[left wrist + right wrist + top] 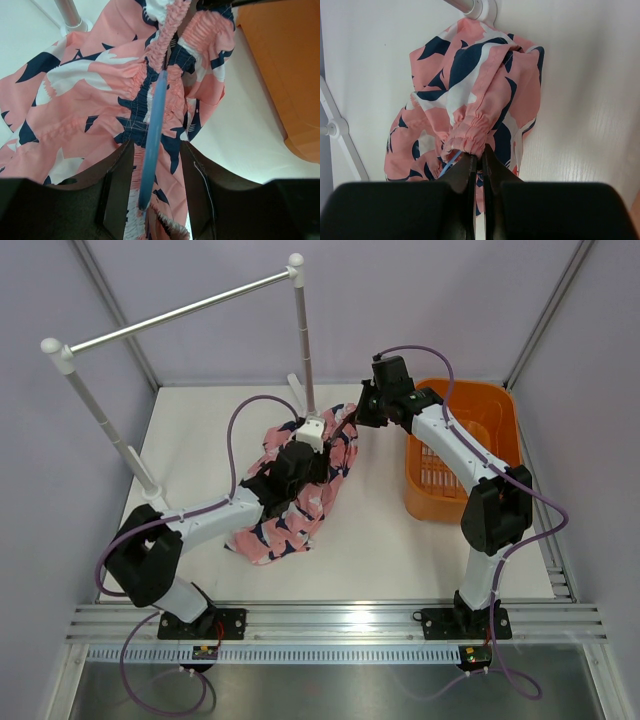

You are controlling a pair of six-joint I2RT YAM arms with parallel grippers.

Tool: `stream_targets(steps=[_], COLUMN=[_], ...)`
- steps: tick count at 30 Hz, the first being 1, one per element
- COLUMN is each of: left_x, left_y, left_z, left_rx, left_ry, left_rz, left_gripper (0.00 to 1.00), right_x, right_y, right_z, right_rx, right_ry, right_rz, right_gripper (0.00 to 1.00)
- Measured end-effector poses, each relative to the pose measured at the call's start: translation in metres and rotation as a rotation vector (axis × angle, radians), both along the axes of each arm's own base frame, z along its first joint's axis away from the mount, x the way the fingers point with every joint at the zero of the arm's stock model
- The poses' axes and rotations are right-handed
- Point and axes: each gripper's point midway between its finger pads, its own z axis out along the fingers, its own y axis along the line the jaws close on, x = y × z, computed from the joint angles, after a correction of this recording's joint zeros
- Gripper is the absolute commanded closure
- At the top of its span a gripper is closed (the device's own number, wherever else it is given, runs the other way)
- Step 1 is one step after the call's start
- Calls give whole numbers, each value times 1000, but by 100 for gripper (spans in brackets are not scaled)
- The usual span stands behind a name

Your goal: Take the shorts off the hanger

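**Right tool (pixel 479 150) pinches the shorts (pixel 290 510); left tool (pixel 156 147) sits open around the hanger (pixel 152 120)**

My right tool is squeezed tight on the bunchy, stretchy top edge of the pink shorts. I see no gap between its two fingers there. A tiny bit of the blue hanger peeks out just left of that pinch.

My left tool is about half open. Its two dark fingers (pixel 119 175) stand one on each side of the thin blue hanger bar. I can't see them touching it. The bar lies among the folds of the stretchy top edge.

The shorts hang from my right tool over the middle of the white tabletop (pixel 370 540), between my two arms. The orange basket (pixel 500 410) stands on the right, apart from the shorts. The foot of the silver rail (pixel 180 310) stands near their far end.
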Motion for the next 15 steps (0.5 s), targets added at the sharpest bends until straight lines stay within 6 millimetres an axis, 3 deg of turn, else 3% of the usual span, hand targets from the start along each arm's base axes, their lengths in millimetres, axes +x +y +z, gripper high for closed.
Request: stream_targets(steps=[6,10,13,15], left_x=[2,6,8,8], left_y=[4,5,6,7], left_z=[-2,3,6,6], left_rx=[8,2,1,15], left_ry=[-3,-27,-41,-44], left_rz=[17,29,32,29], left_gripper=[68,81,100,100], right_x=[-1,-1,-2,-2], right_y=[0,0,-1,-1], right_z=[-1,-1,-2,-2], right_rx=[-1,-3,-7,-9], right_ry=[3,2,8,11], right_rz=[0,1,2,3], right_gripper=[100,100,100,100])
